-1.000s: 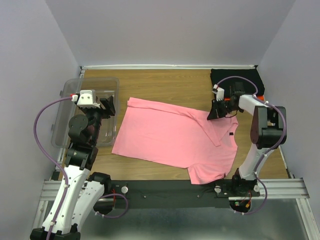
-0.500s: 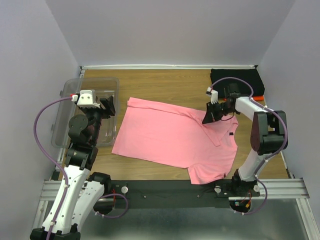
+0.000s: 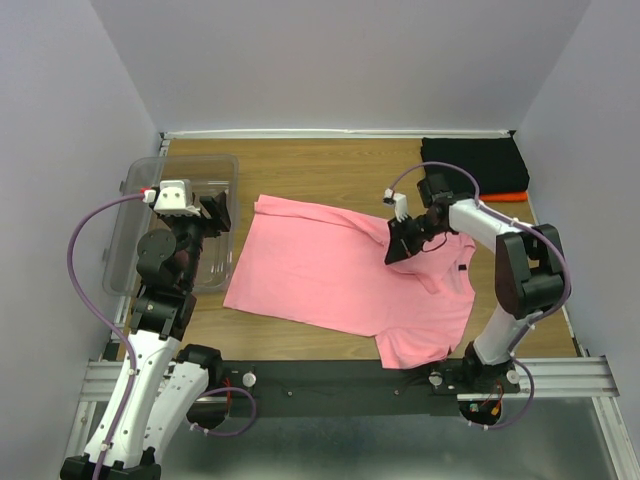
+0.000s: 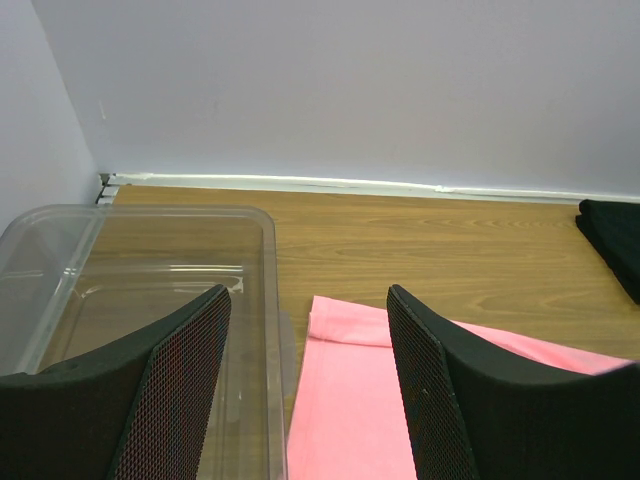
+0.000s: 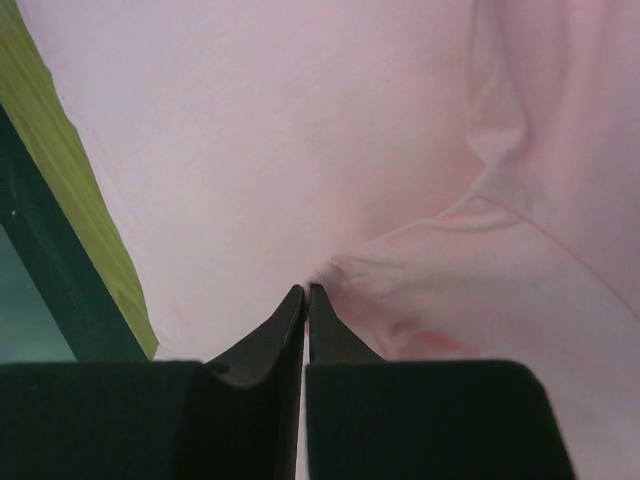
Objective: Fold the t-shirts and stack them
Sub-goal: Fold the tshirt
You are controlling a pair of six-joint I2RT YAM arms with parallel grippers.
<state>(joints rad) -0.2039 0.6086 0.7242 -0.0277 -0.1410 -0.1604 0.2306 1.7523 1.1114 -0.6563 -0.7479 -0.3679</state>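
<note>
As the right gripper (image 3: 398,247) drags a pinched ridge of the bright pink cotton t-shirt (image 3: 310,270) leftward, it has travelled in the past second from the shirt's right shoulder edge in over the chest, pulling that side of the cloth with it. The right wrist view shows its two black fingers pressed together with a pucker of pink fabric caught at the tips, so it is clenched on the shirt. This looks like the first fold under way. The rest of the garment lies flat across the middle of the wooden table (image 3: 330,165), and the whole shirt is not yet reduced to stack size.

At the far right corner sits a folded black t-shirt (image 3: 470,160), resting on an orange-red t-shirt (image 3: 512,197) of which only an edge shows; that is the likely stack to join. The left gripper (image 3: 215,210), jaws apart and empty, hovers by the wall of the clear plastic tub (image 3: 130,230) and has not moved. The tub stands just beside the pink shirt's left edge, limiting room there. One pink sleeve reaches the table's near edge, and a one-handed pull may crease the fold unevenly.
</note>
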